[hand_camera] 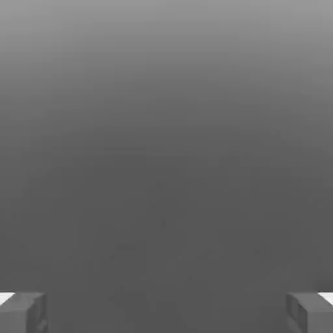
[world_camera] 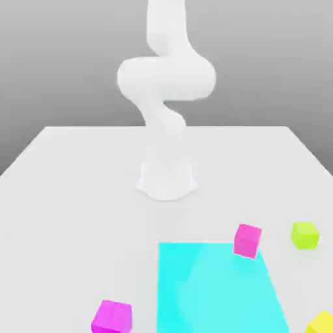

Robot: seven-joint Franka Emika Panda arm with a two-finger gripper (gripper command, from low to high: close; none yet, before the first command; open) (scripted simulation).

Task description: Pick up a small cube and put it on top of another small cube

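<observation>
- While the exterior view takes in the white table (world_camera: pixel 71 214) with its cubes, the hand view brings in the gripper (hand_camera: pixel 166 313), whose jaws stand spread wide, with plain grey between them.
- In the hand view, the two fingers (hand_camera: pixel 34 314) sit well apart near opposite edges, and the grey behind them goes from dark to lighter.
- In the exterior view, the white arm (world_camera: pixel 166 78) rises from its base (world_camera: pixel 166 179) on the table, bends in the middle and runs out past the top edge.
- The lime-green cube (world_camera: pixel 305 235) sits on the table towards the exterior view's right, apart from the cyan sheet (world_camera: pixel 211 296) and from the other cubes.
- The pink cube (world_camera: pixel 247 240) is at the corner of the sheet that lies towards the base and the exterior view's right; it is the cube nearest to the lime-green one.
- The purple cube (world_camera: pixel 112 317) sits beyond the sheet's edge on the exterior view's left, partly cut off by the bottom of that view.
- The yellow cube (world_camera: pixel 321 323) is in the exterior view's bottom right corner, cut off by the frame, on the same side of the sheet as the lime-green cube.
</observation>
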